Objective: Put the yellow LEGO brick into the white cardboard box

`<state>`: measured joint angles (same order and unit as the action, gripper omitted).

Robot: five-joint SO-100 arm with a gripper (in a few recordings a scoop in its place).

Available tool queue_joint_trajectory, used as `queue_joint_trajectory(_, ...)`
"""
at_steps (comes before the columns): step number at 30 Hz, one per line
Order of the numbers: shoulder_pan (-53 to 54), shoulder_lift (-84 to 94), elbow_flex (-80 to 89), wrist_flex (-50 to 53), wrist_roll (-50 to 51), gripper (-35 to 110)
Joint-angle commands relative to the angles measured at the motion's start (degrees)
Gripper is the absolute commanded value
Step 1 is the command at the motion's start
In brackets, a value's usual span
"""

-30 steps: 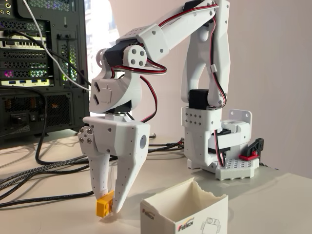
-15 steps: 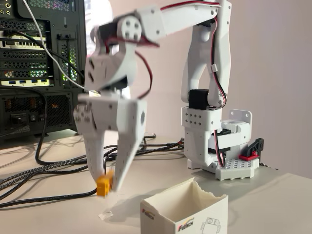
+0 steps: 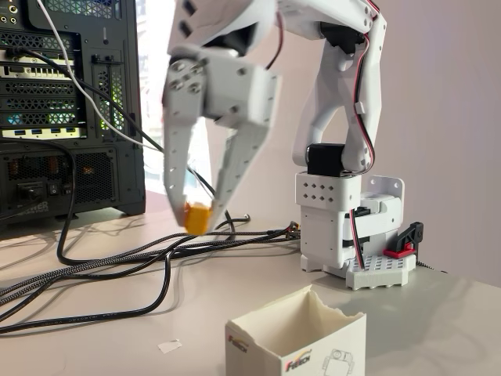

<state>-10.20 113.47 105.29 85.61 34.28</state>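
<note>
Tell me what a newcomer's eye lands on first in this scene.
First, the white pincer hanging in mid-air left of centre, shut on the yellow LEGO brick, well above the table. Next, the white cardboard box with its torn rim at the bottom edge, lower and to the right of the brick. Behind, a dark computer tower with cables trailing across the table.

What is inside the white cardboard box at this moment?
Only the bare inner walls of the white cardboard box show through its open top; its front wall hides the floor. The yellow LEGO brick is outside, held up in the gripper.
</note>
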Motion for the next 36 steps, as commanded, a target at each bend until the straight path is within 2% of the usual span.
queue_joint_trajectory(1,-8.96,5.98,-6.06,-1.14,0.53,-9)
queue_joint_trajectory(8,-14.59,3.78,-6.06,-4.31,4.48,-9)
queue_joint_trajectory(20,-16.17,3.78,-1.49,-9.23,5.71,-9)
queue_joint_trajectory(32,-15.21,8.35,5.71,-11.07,6.59,15)
queue_joint_trajectory(36,-14.85,9.05,5.8,-10.46,6.33,12)
